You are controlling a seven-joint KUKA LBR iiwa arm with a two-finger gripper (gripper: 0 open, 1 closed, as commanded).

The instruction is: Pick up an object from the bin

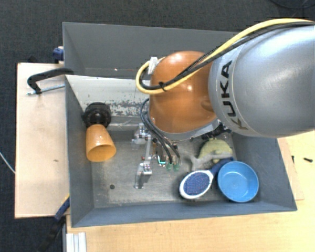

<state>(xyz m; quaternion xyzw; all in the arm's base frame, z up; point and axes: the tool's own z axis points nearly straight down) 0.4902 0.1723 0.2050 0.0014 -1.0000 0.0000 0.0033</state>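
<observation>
Nearest to us, along the near wall of the grey bin [121, 193] and toward its right, we see a blue bowl [238, 181] standing upright, and touching its left side a round white-rimmed pad with a dark blue speckled face [196, 184]. Just beyond them lies a pale yellowish thing [216, 148], partly hidden under the arm, so we cannot name it more closely.

Left of these, in the middle of the bin, the gripper [143, 155] hangs above bare floor. Its two metal fingers [143, 173] stand well apart with nothing between them, so no object is picked up yet. To its left an orange cup [100, 143] lies on its side, mouth toward the near wall, apart from the fingers. Touching the cup's far end is a black round thing [97, 114] near the far-left corner.

Above the gripper we see the wrist's orange cover [181, 91]
</observation>
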